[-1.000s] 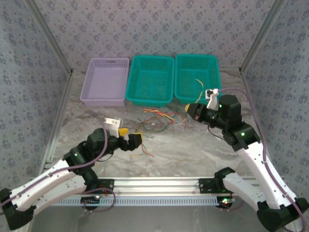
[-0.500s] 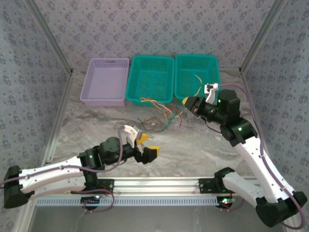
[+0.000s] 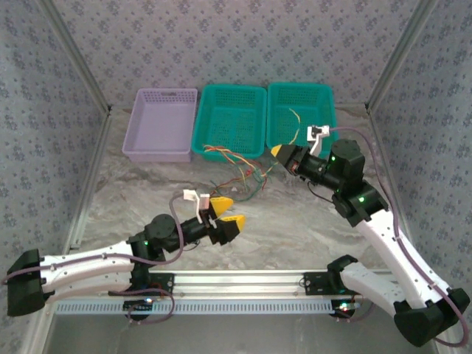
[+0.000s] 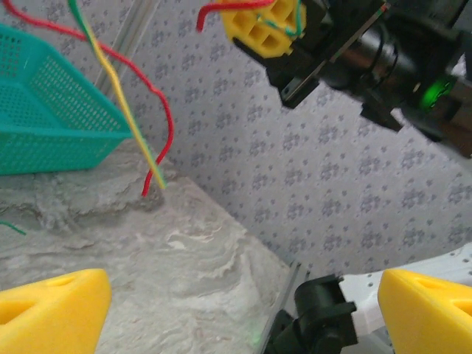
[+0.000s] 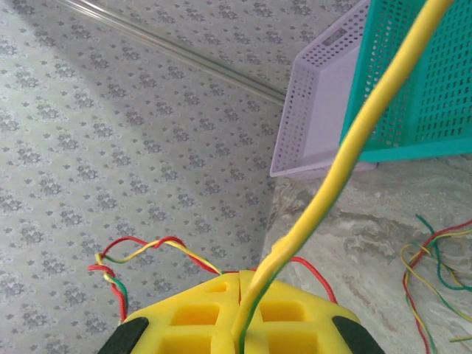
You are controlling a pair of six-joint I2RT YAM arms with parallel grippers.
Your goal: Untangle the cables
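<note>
From above, the right fingers [image 3: 279, 151] were pinched shut on the cables [image 3: 247, 175], now dragged toward the near rim of the middle teal basket [image 3: 200, 133], while the left fingers [image 3: 232, 220] — spread wide, empty — had swung onto bare counter [image 3: 295, 221] in front. Left wrist: open counter lay beneath the dangling cables; right wrist: one yellow-green cable sat clamped in the closed fingers.

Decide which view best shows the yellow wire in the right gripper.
Right wrist: the yellow wire rises large, sharp from the shut right gripper. Top external gives a faint arc over a teal basket; left wrist gives the gripper's tip, wire unclear.
</note>
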